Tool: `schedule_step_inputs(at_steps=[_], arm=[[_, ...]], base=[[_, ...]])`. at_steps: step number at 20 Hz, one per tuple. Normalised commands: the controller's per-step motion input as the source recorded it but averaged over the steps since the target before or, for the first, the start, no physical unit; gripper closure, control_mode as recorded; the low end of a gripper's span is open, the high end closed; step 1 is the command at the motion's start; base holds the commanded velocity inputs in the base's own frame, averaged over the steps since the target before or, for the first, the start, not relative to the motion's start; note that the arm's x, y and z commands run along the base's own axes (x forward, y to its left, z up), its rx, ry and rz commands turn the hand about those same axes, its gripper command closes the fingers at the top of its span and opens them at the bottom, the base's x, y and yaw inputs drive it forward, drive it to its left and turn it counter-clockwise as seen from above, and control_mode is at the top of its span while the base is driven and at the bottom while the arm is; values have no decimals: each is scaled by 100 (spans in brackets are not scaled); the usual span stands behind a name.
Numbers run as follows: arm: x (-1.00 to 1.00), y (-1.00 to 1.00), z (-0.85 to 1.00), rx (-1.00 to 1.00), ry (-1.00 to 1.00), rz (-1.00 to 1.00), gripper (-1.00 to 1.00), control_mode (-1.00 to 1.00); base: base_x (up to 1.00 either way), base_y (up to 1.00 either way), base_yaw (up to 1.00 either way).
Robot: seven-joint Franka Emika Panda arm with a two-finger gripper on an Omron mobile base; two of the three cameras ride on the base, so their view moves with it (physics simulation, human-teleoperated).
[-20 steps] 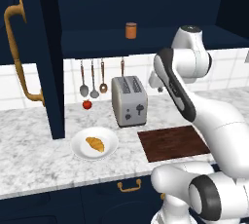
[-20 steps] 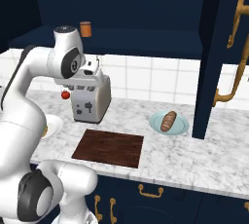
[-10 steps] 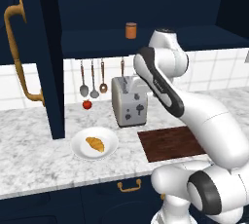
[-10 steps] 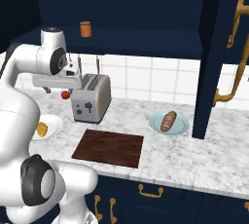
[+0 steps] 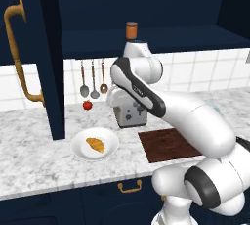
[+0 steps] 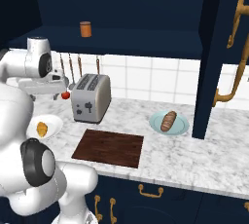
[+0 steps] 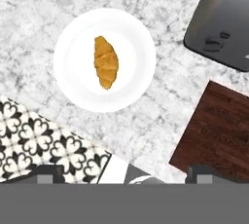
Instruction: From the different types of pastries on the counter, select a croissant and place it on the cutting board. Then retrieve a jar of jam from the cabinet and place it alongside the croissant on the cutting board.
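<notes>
Golden croissant [image 7: 106, 62] sits alone on its white plate [image 7: 73, 79], gripper [image 7: 121, 172] high above it.
Jaws spread wide, empty; cutting board [image 7: 219, 130] beside plate.

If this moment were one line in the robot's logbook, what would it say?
stage: hand above croissant | croissant: on white plate, untouched | cutting board: bare | jam jar: in cabinet | gripper: state unclear

Arm raised, bent left; tool [image 7: 124, 174] points straight down, fingertips wide apart, nothing between.
</notes>
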Motion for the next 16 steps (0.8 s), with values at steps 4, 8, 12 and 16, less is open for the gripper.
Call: schedule_step_inputs(at_steps=[4, 8, 12, 16], arm=[[3, 54, -52, -1, -3, 19, -100, -100], [6, 31, -43, -4, 0, 7, -100, -100], [20, 34, -61, 0, -5, 6, -100, -100], [21, 38, -68, 0, -16, 7, -100, -100]], base=[[0, 0, 0], [0, 0, 0], [0, 0, 0], [0, 0, 0]])
